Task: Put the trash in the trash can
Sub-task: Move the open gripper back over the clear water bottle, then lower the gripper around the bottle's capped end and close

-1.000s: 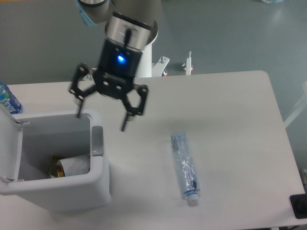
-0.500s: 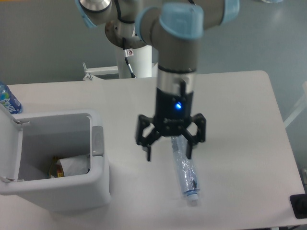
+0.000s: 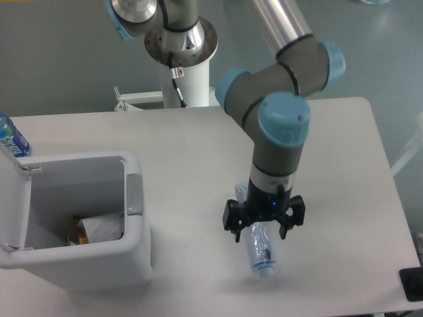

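The gripper [image 3: 263,231] hangs well above the crushed bottle [image 3: 259,246], its 2 black fingers spread wide, one on each side of the bottle's body, with the jaws not closed on it; the fingertips do not touch the plastic. The crushed bottle is clear, crinkled plastic, flattened along its length, lying on the table [image 3: 337,172] towards the near right, its white cap pointing at the near edge and its upper half hidden under the gripper's wrist. The table is a smooth, pale, matt slab with rounded corners. The arm above is built of polished silver tubes joined by rounded grey housings with light blue end caps, and it stands on a white post behind the table. The trash can [image 3: 99,264] sits at the near left, well apart from the bottle: a boxy white plastic bin with rounded corners, thick smooth walls, a grey latch tab [image 3: 134,193] on its right rim, and a hinged lid [image 3: 13,198] standing open on the left. Inside lie a crumpled white scrap [image 3: 102,228] and something with yellow and dark print. A blue-labelled bottle [image 3: 10,137] peeks in at the far left edge.
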